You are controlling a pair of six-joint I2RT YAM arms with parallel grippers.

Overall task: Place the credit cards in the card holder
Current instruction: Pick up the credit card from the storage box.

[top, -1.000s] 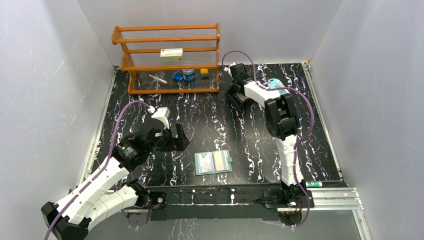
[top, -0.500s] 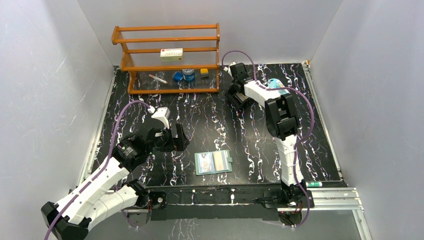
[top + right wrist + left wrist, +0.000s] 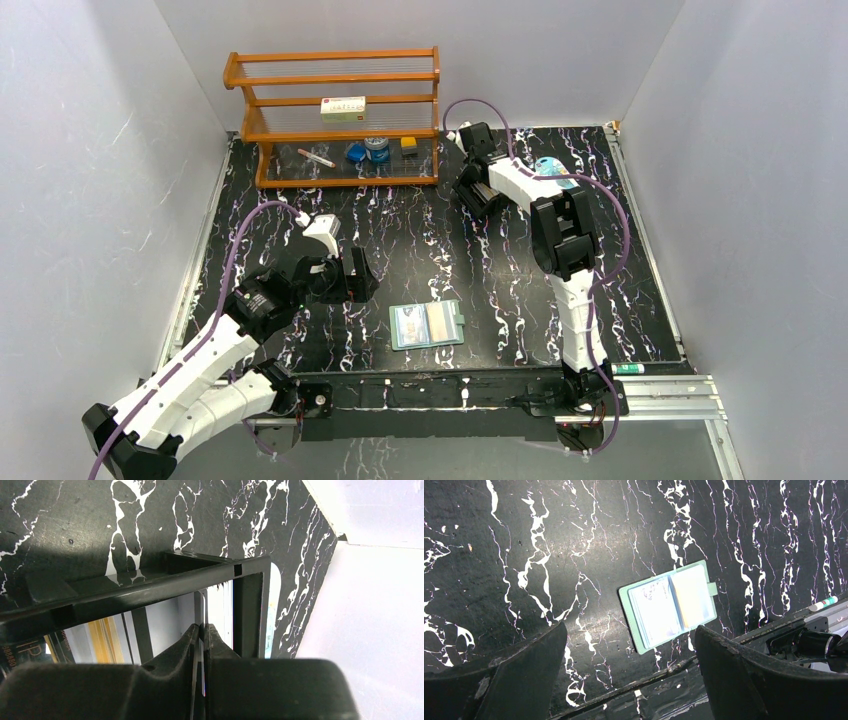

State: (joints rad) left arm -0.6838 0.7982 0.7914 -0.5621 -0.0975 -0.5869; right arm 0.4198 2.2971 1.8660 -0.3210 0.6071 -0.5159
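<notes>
The wallet (image 3: pixel 427 324) lies open and flat on the black marbled surface (image 3: pixel 420 240), low in the middle of the top view, just above the near rail. Its snap tab points toward the right of the frame. In the left wrist view the wallet (image 3: pixel 669 605) sits right of centre with its pale pockets facing up, and its left half looks whiter than its right.

The left hand (image 3: pixel 358 277) hovers left of the wallet, apart from it. Its fingers (image 3: pixel 524 675) are spread wide and hold nothing.

The right hand (image 3: pixel 478 195) reaches to the upper middle of the top view, right of the wooden shelf (image 3: pixel 340 110). In its wrist view the right hand (image 3: pixel 202 628) has its fingers together, clamped on one thin card (image 3: pixel 200 602). That card stands on edge inside a black box (image 3: pixel 200 575) with dividers. It is seen edge-on, so its colour cannot be told. More cards (image 3: pixel 107 632) stand in the box at the lower left of that frame, one striped orange. A green-capped marker (image 3: pixel 630 368) lies at the lower right of the top view.
</notes>
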